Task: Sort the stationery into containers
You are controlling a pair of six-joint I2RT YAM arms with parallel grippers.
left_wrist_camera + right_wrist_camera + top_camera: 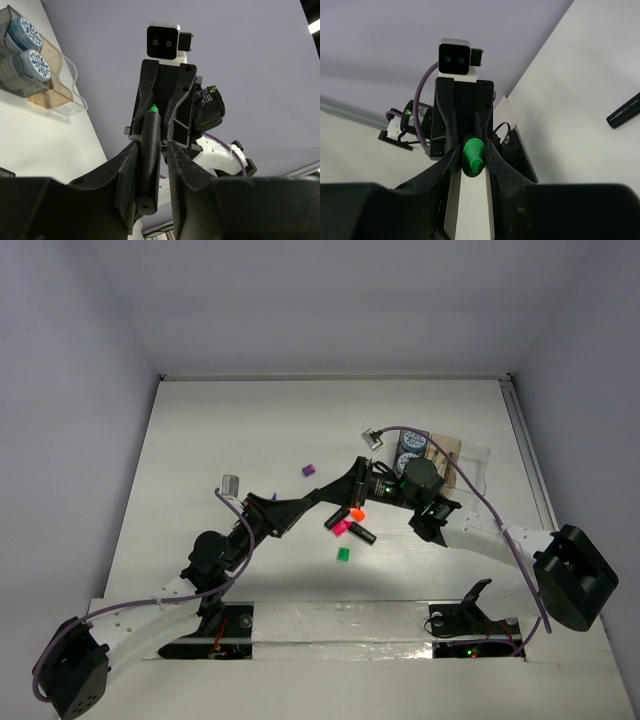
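- A white surface [220,430] fills the middle of the top view, matte and plain.
- Pale lavender-grey walls [330,300] close it in at the back, the left and the right of the frame.
- A thin metal rail [528,445] runs along the surface's right edge, from the upper right corner downward.
- A raised white ledge [340,618] crosses the bottom of the frame, with two dark rectangular cut-outs in it.

Black marker [149,160] with green tip [472,156]; blue-and-white patterned rounds [39,64]; tan insert [50,96]; purple cap [309,470].
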